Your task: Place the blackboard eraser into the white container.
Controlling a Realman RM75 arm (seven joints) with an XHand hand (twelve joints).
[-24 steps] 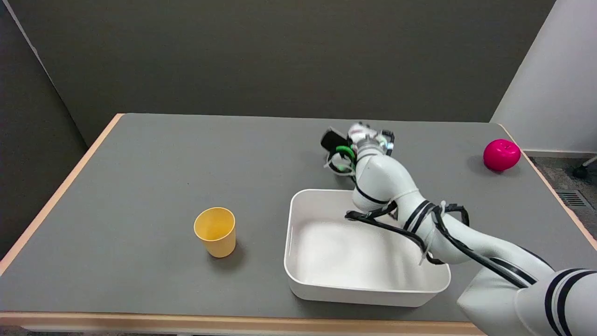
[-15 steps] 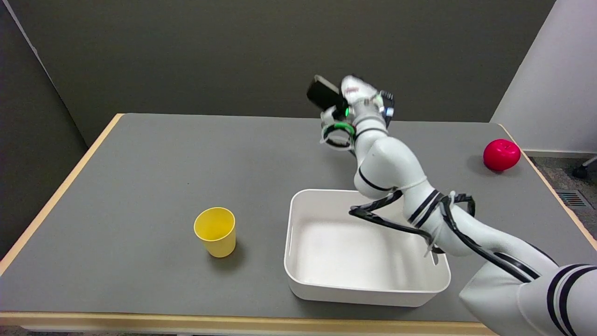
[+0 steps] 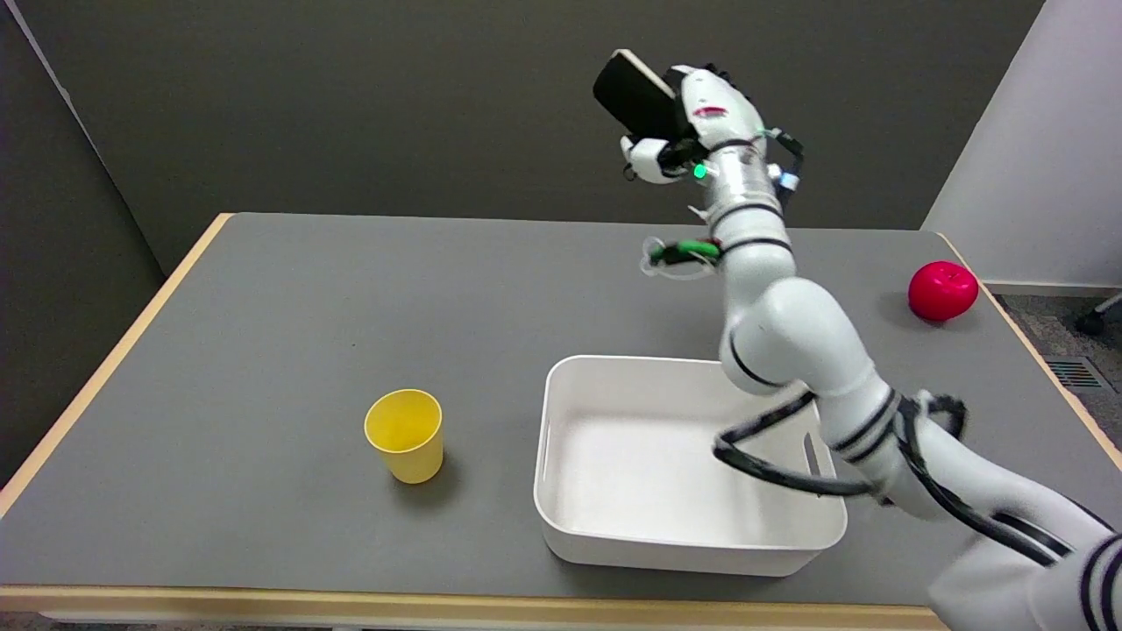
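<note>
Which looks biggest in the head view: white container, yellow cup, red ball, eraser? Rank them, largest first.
1. white container, clearly largest.
2. yellow cup.
3. eraser and red ball: they look alike, and the eraser is held up in the air, so I won't rank them.

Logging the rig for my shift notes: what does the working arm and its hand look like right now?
The right arm is glossy white with rounded joint housings and thin black bands at the joints. Black cables loop loosely alongside its lower section. Near the metallic wrist sit a green cable bundle and a small green light. The right hand is white and black, with a small red marking.
</note>
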